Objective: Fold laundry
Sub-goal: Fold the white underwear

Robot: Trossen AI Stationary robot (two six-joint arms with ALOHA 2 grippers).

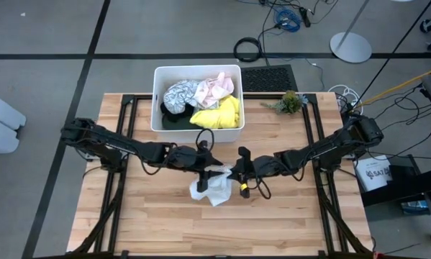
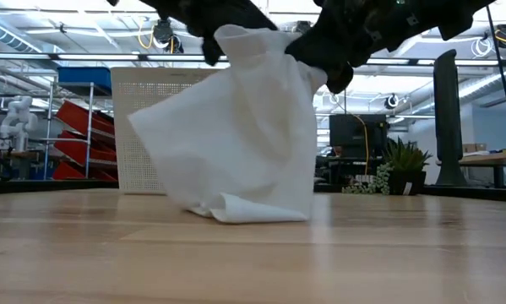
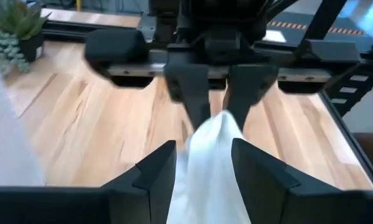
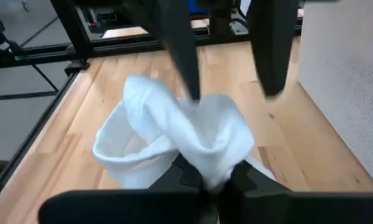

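Pinching the top of a white cloth (image 1: 214, 185) with the right gripper (image 1: 242, 170), fingers shut tight on it, lifting it so its bottom is resting on the wooden table (image 1: 287, 216). Standing wide around the cloth: the left gripper (image 1: 203, 164). No writing showing clearly enough to read.

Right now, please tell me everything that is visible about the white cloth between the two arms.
The white cloth is plain, soft and crumpled. It hangs lifted at its top, its lower folds resting on the wooden table, in front of the white bin. The right hand is shut on it; the left hand stands open around its upper edge.
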